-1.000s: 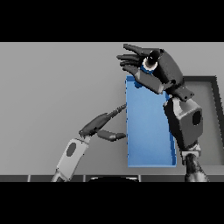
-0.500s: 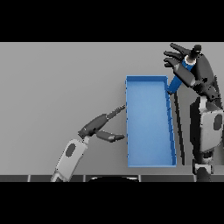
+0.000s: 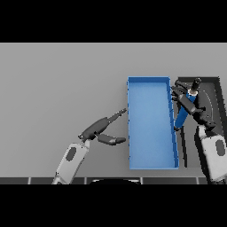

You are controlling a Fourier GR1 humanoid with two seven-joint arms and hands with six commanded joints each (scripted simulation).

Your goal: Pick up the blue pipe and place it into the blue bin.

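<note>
Blue pipe (image 3: pixel 181 116) beside blue bin (image 3: pixel 150 164)

We count one blue bin (image 3: pixel 150 128) on the table (image 3: pixel 57 80). We count one dark tray (image 3: pixel 210 95), beneath the right hand. We count one blue pipe (image 3: pixel 182 116), and the fingers of the right hand (image 3: pixel 191 106) curl round it. We count two hands. The left hand (image 3: pixel 99 128) has straight fingers, and their tips almost reach the bin's side.
</note>
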